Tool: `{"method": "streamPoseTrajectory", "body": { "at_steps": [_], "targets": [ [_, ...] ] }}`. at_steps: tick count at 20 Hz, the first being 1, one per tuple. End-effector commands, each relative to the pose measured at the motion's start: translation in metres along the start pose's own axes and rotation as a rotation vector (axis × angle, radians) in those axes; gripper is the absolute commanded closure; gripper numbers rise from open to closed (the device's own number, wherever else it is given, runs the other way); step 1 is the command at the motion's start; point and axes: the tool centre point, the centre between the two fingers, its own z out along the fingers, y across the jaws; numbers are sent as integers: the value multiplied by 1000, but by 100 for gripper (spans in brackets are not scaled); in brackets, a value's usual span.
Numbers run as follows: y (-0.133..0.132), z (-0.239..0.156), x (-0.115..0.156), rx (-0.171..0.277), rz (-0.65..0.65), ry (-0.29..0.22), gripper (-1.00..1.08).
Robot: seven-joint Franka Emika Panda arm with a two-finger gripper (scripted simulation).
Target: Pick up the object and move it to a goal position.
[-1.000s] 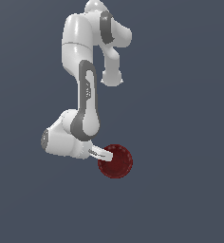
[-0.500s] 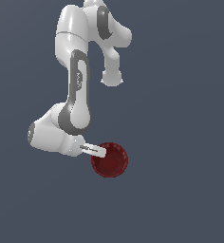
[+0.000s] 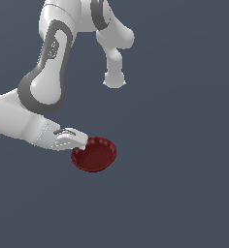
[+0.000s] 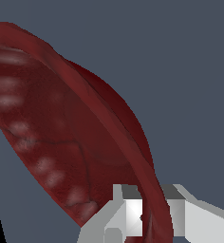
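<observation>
The object is a small dark red bowl [image 3: 94, 155] with a ribbed inside, seen slightly tilted in the exterior view below the arm. My gripper [image 3: 80, 140] reaches in from the exterior view's left and is shut on the bowl's rim at its left edge. In the wrist view the bowl [image 4: 76, 142] fills most of the picture, and its rim runs down between the two white fingers [image 4: 128, 213], one on the inner side and one on the outer side. My gripper [image 4: 149, 218] pinches that rim.
The white and grey arm [image 3: 48, 82] bends over the scene at the exterior view's upper left. All around is a plain dark blue-grey background with no other object showing.
The arm has swung toward the exterior view's left and carried the bowl with it, a little to the left and higher. The grip on the rim has stayed the same.
</observation>
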Motion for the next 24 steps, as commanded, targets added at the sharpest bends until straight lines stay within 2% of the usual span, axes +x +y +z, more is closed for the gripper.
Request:
{"method": "streamPoseTrajectory", "body": {
  "at_steps": [1, 13, 19, 24],
  "targets": [
    [-5, -36, 0, 9, -75, 32, 108],
    [-16, -186, -15, 60, -395, 162, 108],
    [-16, -235, -24, 80, -498, 203, 108],
    [-15, -258, -28, 90, -547, 223, 108]
  ]
}}
